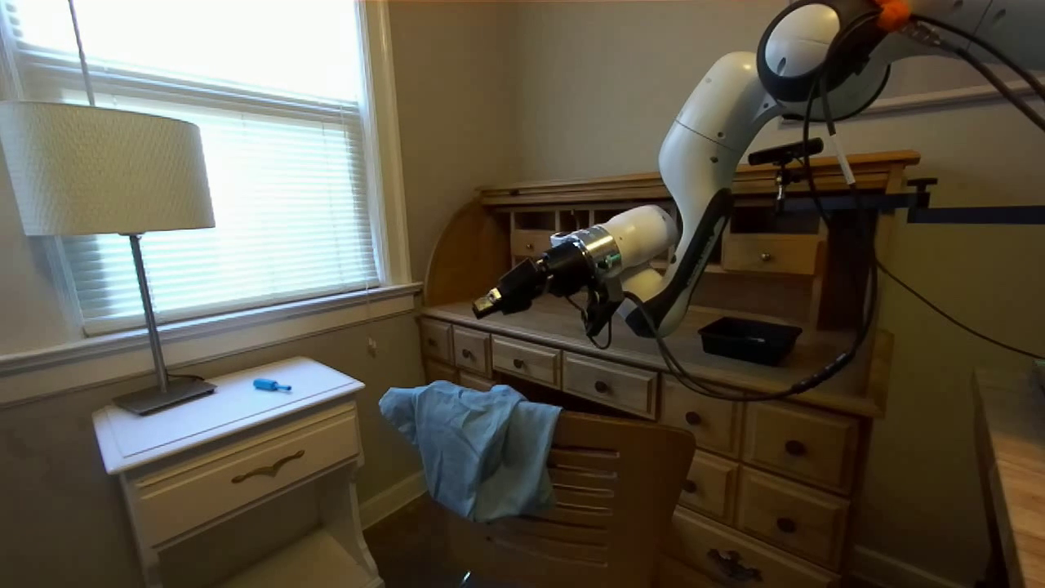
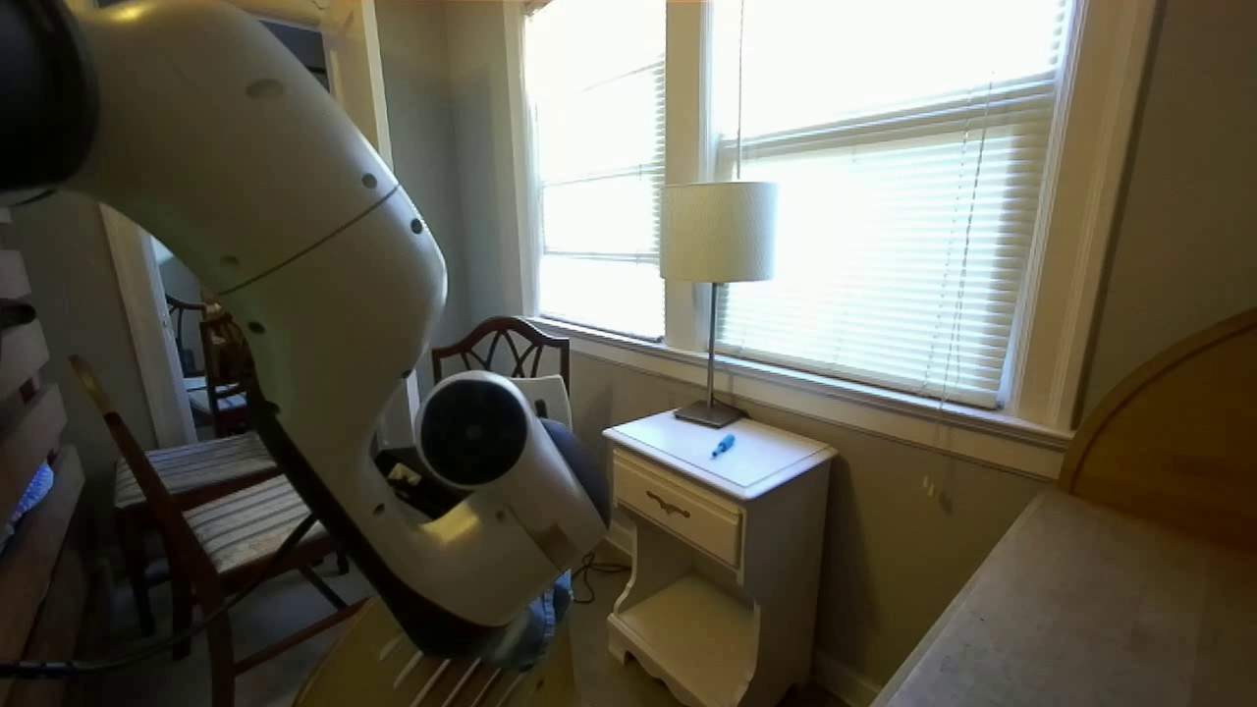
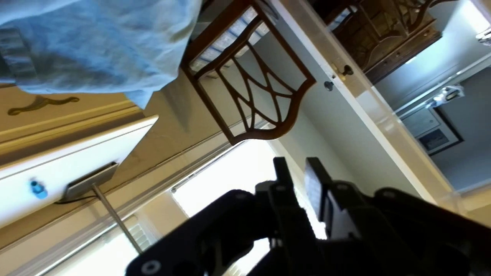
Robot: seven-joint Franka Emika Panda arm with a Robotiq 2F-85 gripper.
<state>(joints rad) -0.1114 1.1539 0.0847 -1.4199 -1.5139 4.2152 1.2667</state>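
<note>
In an exterior view the gripper (image 1: 483, 307) hangs in mid-air near the centre of the frame, tilted down toward the left. In the wrist view its two fingers (image 3: 283, 172) stand a narrow gap apart, with background showing through — nothing is pinched between them.

The nearest loose thing looks to be the light-blue cloth (image 1: 482, 457), draped over the wooden chair (image 1: 629, 490) at lower centre, lower in the frame than the gripper and not touching it. In the wrist view it fills the upper left, away from the fingers. At lower left, the white nightstand (image 1: 204, 422) bears a lamp (image 1: 106, 171) and a small blue tool (image 1: 269, 385); at right, a black tray (image 1: 739, 347) sits on the wooden desk (image 1: 800, 425).

The step in hand looks like positioning the empty gripper, with no contact made. Any grip on the cloth would call for wider fingers, then a careful descent onto one fold.
</note>
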